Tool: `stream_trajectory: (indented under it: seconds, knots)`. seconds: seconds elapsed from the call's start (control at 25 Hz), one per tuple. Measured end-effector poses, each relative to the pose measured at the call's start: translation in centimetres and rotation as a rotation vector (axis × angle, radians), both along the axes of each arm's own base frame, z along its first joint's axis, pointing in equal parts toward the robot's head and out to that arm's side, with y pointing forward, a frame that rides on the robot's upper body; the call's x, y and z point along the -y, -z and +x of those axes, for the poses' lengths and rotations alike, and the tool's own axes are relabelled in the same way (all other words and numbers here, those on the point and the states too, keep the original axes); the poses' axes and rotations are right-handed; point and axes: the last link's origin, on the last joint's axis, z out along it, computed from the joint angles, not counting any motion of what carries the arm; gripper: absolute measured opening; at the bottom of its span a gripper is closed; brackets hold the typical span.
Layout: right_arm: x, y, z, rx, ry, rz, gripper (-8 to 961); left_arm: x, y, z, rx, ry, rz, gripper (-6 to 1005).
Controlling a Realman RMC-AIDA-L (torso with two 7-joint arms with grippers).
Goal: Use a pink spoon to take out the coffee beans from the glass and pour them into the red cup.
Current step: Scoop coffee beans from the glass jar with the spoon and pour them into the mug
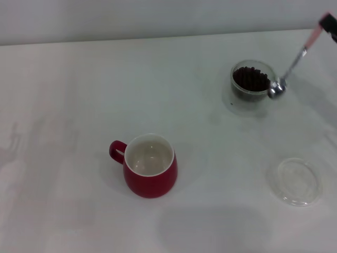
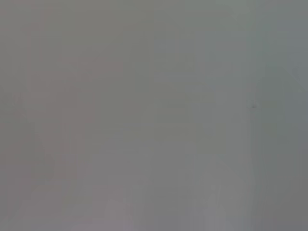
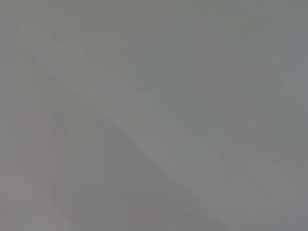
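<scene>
The pink spoon (image 1: 295,60) is held by the right tool (image 1: 329,23), which shows only as a dark tip at the far right edge of the head view, pinching the spoon's pale pink handle end. The spoon's long axis slants from that tool down toward the glass (image 1: 251,88), and its shiny metal bowl sits at the glass's rim on the side nearest the right tool, touching or just beside it; whether any beans lie in the bowl cannot be told.

The coffee beans (image 1: 251,79) form a dark heap filling the small clear glass almost to the top. The red cup (image 1: 150,166) stands well apart from the glass, toward the robot and to its left, upright, its white inside apparently empty and its loop handle pointing away from the glass. A flat clear dish (image 1: 297,181) lies on the worktop (image 1: 79,105) nearer the robot than the glass.

The coming move probably turns on tipping the bowl over the rim into the heap. The left tool is not in view, and both wrist views show only blank grey.
</scene>
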Motion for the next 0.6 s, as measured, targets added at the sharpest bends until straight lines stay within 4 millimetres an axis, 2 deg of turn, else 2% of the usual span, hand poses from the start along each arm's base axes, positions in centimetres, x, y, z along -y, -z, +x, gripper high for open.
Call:
stream_trajectory:
  seconds: [0.16, 0.36, 0.48, 0.6]
  knots:
    - [-2.5, 0.6, -2.5, 0.105, -0.082, 0.088, 145, 0.0, 0.0, 0.0, 0.002, 0.000, 0.000, 730]
    - [-4.8, 0.9, -4.5, 0.303, -0.155, 0.199, 146, 0.0, 0.1, 0.0, 0.003, -0.003, -0.003, 730]
    - [-5.4, 1.1, -4.8, 0.396, -0.160, 0.263, 147, 0.0, 0.1, 0.0, 0.002, -0.003, -0.003, 730]
    - [-5.7, 1.5, -4.4, 0.484, -0.136, 0.282, 147, 0.0, 0.1, 0.0, 0.002, -0.003, -0.003, 730]
